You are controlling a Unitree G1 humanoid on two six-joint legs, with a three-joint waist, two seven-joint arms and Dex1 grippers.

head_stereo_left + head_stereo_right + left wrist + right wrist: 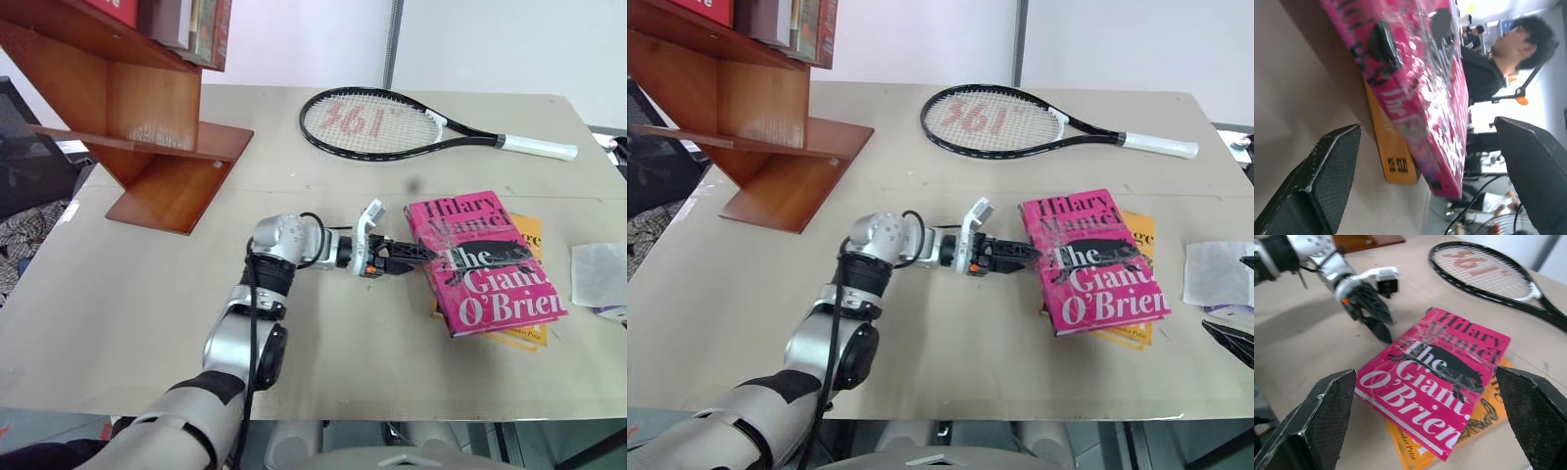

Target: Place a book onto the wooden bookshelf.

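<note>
Left gripper (416, 255), fingers spread, reaches the spine edge of the pink book (485, 262); nothing gripped

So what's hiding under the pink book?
A thinner yellow-orange book lies under the pink book, on the table. Only its edges and a corner stick out; most of its cover is hidden, so its title can't be read.

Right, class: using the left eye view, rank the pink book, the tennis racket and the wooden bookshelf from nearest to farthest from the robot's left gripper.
1. The pink book: right at the left gripper, whose open jaws reach its near edge.
2. The tennis racket: farther back on the table, beyond the book.
3. The wooden bookshelf: far corner on the robot's left; its base is only slightly farther than the racket.
</note>
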